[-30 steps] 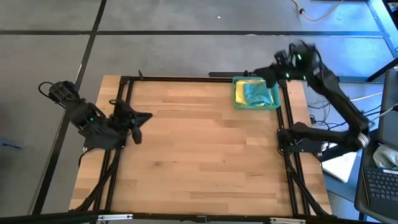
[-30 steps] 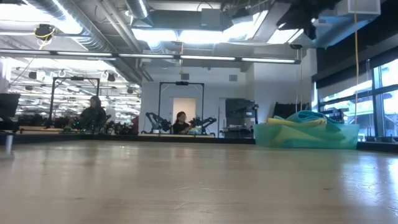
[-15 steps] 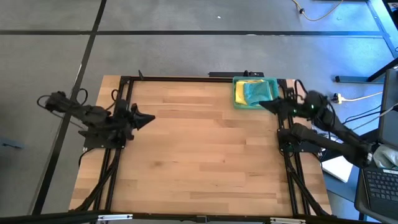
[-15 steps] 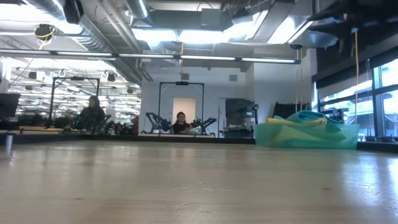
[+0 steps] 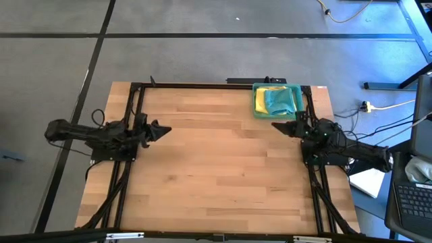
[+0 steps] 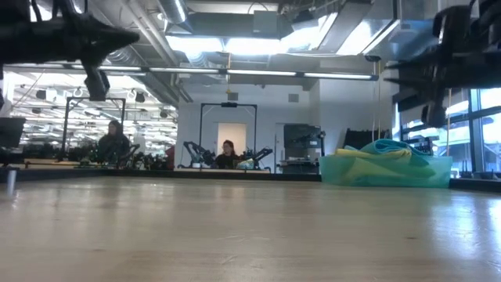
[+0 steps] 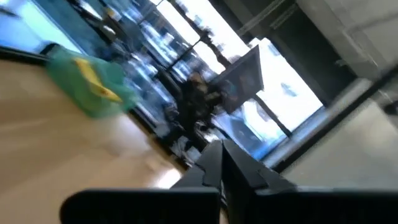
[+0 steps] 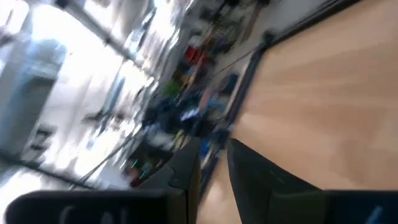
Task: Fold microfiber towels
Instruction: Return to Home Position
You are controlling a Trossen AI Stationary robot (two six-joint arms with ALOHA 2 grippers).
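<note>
teal towel (image 5: 279, 101): folded, lying on top of the yellow towel (image 5: 259, 100), both inside the teal tray (image 5: 277, 117)
teal tray: at the far right corner of the counter (image 5: 223, 169)
right tool (image 5: 275, 124): held well above the counter by its right edge, near the tray, empty, fingers a narrow gap apart
left tool (image 5: 164, 128): by the counter's left edge, well apart from the tray, empty, fingers pressed together

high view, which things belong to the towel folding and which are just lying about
Job: teal towel on yellow towel in the tray; left gripper, right gripper at the table sides.
Lying about: keyboard, floor cable.
</note>
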